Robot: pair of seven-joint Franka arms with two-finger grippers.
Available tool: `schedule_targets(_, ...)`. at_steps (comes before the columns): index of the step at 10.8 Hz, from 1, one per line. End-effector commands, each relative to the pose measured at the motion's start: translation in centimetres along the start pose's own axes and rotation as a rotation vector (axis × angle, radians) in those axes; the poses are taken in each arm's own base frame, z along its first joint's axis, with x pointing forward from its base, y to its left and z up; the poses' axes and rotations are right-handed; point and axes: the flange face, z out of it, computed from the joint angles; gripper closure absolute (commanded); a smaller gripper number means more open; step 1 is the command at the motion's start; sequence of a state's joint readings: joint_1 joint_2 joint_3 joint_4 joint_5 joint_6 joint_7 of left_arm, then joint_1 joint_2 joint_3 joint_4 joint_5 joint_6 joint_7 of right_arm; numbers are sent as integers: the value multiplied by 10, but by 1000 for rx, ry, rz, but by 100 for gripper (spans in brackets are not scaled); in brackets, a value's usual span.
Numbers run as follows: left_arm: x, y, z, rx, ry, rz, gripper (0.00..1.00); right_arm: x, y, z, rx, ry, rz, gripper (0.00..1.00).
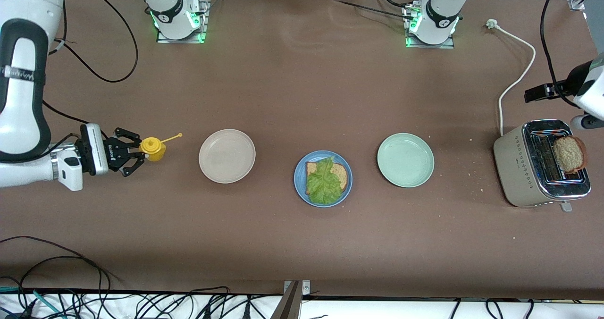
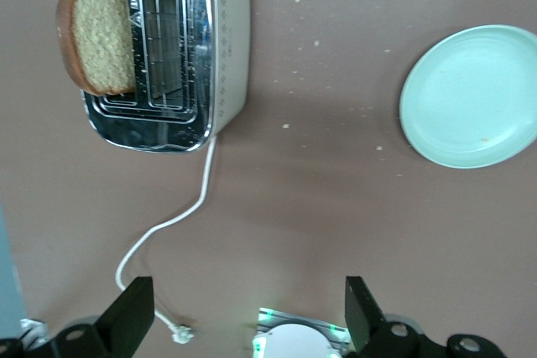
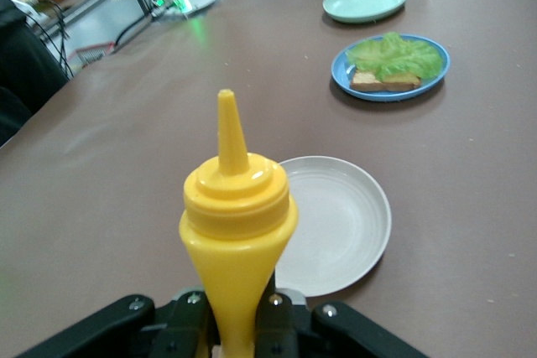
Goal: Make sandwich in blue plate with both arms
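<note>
Front view: right hand (image 1: 141,155) clamped on mustard bottle (image 1: 154,149), left hand (image 2: 243,316) spread apart above toaster (image 1: 538,163); next, likely sauce the lettuce (image 1: 324,181) on blue plate (image 1: 300,181).

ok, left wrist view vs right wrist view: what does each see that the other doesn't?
Left wrist only: the toaster with a bread slice sticking out of a slot, its white cord, and the open left claw up over the table.
Right wrist only: the right claw shut on the yellow squeeze bottle, the cream-white plate, and the blue plate with bread and lettuce.
Both: the mint-green plate and the brown table.
</note>
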State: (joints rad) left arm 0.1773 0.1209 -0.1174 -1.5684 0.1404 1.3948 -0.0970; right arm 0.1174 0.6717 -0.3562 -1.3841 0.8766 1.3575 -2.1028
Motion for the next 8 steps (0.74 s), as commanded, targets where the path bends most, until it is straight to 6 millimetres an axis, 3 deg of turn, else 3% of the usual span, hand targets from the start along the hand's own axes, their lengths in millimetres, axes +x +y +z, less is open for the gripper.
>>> schedule_targets(1, 44, -14, 20, 96, -9, -4, 0, -72, -2, 45, 6, 216, -149, 85)
schedule_targets(3, 83, -47, 41, 120, 40, 88, 0, -106, -2, 72, 14, 292, -206, 85)
schedule_targets(5, 116, -120, 77, 37, 135, 150, 0, -135, -6, 88, 13, 358, -203, 85)
schedule_targets(6, 123, -134, 90, 18, 145, 182, 0, -141, -6, 93, 14, 365, -213, 85)
schedule_targets(8, 132, -139, 110, 21, 125, 185, 0, -148, -6, 99, 17, 374, -205, 80)
